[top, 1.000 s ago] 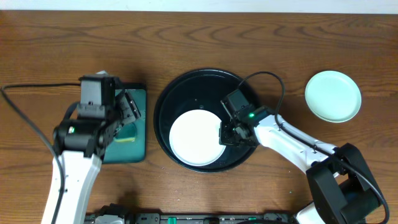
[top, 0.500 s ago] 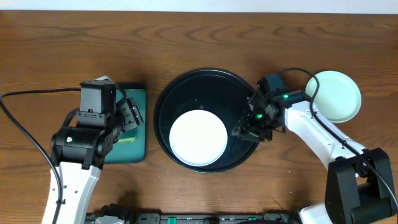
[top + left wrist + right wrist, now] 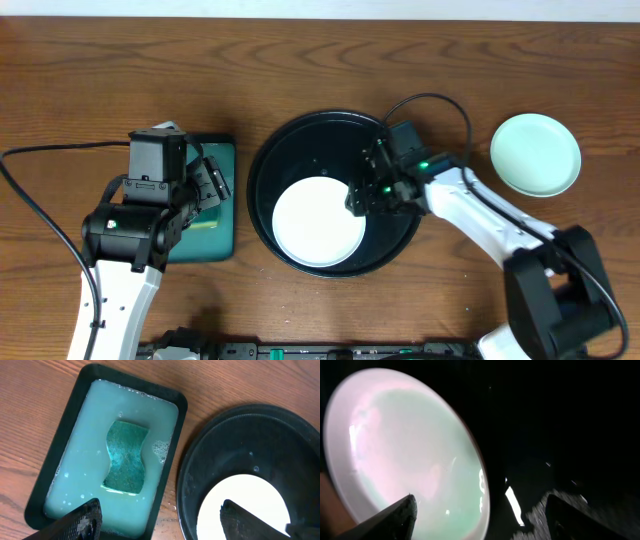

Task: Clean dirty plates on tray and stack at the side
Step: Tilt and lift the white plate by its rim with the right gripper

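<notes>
The tabletop (image 3: 300, 60) is brown with wavy dark wood grain. The round tray (image 3: 310, 150) is glossy black, and the white plate (image 3: 315, 222) in it is plain. The mint-green plate (image 3: 535, 154) at right is pale. The rectangular tray (image 3: 225, 230) at left is dark green, its liquid (image 3: 75, 470) milky turquoise, its sponge (image 3: 125, 457) teal.

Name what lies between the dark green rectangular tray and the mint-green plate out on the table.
In the overhead view, the round black tray lies between them, holding a white plate, with the right gripper over it.
</notes>
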Available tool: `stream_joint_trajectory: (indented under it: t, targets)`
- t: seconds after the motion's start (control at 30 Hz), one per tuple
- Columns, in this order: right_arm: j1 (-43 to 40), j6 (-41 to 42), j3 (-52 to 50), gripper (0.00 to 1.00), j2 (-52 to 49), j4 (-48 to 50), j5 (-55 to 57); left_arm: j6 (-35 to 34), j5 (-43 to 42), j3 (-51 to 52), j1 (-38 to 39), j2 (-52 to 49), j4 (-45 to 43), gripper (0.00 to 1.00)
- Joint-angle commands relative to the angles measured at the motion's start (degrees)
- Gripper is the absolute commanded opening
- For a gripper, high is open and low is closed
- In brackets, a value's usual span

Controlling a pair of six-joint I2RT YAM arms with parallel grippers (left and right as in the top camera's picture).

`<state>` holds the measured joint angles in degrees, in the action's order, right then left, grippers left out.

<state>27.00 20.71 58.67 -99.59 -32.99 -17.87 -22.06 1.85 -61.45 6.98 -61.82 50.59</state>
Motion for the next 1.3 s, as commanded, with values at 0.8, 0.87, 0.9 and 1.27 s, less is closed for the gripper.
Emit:
stream_joint_trajectory:
  t: [0.8,0.87,0.9,1.27]
  targets:
    - [2.0,19.5,0.5,0.3,-9.7,4.9,-7.3,0.3,0.0,-0.2,0.2,-0.3,0.0,0.77]
    - [2.0,22.4,0.5,0.28,-9.7,4.3,-7.2,0.3,0.0,-0.2,0.2,-0.3,0.0,0.77]
    - [2.0,23.6,0.5,0.27,-9.7,4.0,-7.2,0.3,0.0,-0.2,0.2,-0.3,0.0,0.77]
    - [1.9,25.9,0.5,0.01,-9.7,3.2,-4.5,0.3,0.0,-0.2,0.2,-0.3,0.2,0.77]
